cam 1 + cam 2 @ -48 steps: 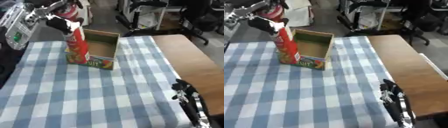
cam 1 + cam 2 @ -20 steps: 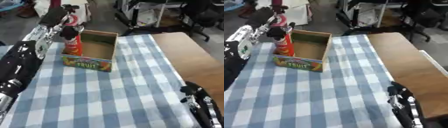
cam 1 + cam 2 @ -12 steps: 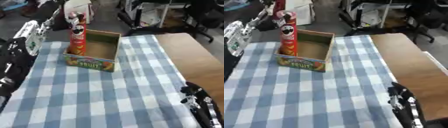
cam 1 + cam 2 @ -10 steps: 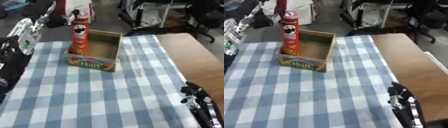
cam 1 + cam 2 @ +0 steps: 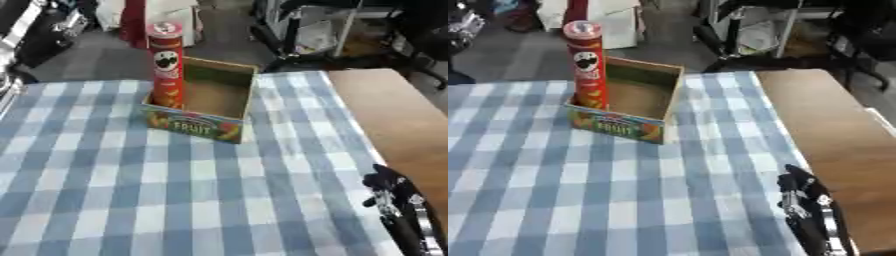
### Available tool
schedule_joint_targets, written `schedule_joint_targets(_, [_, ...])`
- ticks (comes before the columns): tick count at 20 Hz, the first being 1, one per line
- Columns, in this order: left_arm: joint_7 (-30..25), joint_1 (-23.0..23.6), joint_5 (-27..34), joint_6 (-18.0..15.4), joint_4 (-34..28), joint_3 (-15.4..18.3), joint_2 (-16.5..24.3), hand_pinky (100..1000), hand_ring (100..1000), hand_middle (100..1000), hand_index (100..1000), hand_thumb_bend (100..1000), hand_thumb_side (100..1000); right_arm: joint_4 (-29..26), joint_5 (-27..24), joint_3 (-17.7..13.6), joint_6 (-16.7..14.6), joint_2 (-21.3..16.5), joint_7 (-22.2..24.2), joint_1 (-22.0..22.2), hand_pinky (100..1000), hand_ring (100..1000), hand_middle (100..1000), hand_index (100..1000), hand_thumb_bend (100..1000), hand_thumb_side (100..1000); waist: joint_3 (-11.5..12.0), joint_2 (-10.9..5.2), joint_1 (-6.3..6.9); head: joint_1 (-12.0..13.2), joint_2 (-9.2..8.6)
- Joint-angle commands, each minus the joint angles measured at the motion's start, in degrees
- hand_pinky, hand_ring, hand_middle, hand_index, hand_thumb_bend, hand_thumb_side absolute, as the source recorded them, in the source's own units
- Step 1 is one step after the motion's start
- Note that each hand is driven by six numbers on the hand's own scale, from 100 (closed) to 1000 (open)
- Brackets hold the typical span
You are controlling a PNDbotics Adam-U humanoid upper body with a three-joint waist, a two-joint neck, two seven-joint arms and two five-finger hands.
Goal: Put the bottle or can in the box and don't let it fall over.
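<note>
**A:** Where is the can?

**B:** The tall red can (image 5: pixel 166 70) stands upright inside the cardboard box (image 5: pixel 203 102), tucked against the box's left wall near its front left corner. Its pale lid rises well above the box rim, and the printed face on it looks toward the desk's near edge.

**A:** And the box itself?

**B:** It sits open-topped on the blue and white checked cloth (image 5: pixel 157 190) that covers the desk, toward the far edge and a little left of the middle. Its front wall carries a colourful fruit print. The box is turned slightly askew to the cloth's checks.

**A:** Is a robot hand touching either one?

**B:** No. The right robot hand (image 5: pixel 802 200) shows at the near right corner, well apart from the box, dark fingers pointing up and relaxed, holding nothing. It lies over the line where the cloth ends and the bare brown desk (image 5: pixel 833 135) begins.

**A:** The left one?

**B:** At the far left corner only a bit of black and silver arm (image 5: pixel 13 35) shows, apart from the can. I cannot tell how the left robot hand's fingers stand.
</note>
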Motion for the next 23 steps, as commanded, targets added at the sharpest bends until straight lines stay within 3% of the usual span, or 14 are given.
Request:
schedule_joint_targets(1, [0.1,4.7,3.8,-0.2,-7.0,2.4,-4.1,608,744,746,988,157,1000,-2.2,0.4,-0.6,-0.1,-1.1,-0.4,-0.2,472,707,644,816,100,692,0.6,-0.43,0.07,0.2,0.93])
schedule_joint_targets(4, [-1.5,9.1,3.5,0.0,-7.8,2.9,-11.1,583,731,735,996,163,1000,-2.7,0.5,-0.7,0.0,-1.2,-0.4,0.3,471,707,644,816,100,700,1.6,-0.56,-0.04,0.9,2.1])
schedule_joint_targets(11, [-4.2,12.6,3.5,6.2,-2.4,2.5,-27.4,547,710,713,1000,206,1000,-2.7,0.1,-0.5,0.2,-0.8,-0.4,0.5,472,707,644,815,100,696,2.6,-1.0,-0.61,2.7,4.05])
schedule_joint_targets(14, [-4.8,13.1,3.3,6.9,-0.2,2.5,-29.5,543,705,708,1000,200,1000,-2.7,-0.1,-0.5,0.2,-0.8,-0.4,0.5,472,707,644,815,100,695,2.7,-1.16,-0.69,2.7,4.7])
schedule_joint_targets(23, [-5.3,13.1,2.8,7.0,1.5,1.6,-30.6,537,698,702,1000,196,1000,-2.8,-0.3,-0.3,0.3,-0.8,-0.4,0.7,471,706,643,815,100,701,3.1,-1.04,-0.82,2.3,5.36])
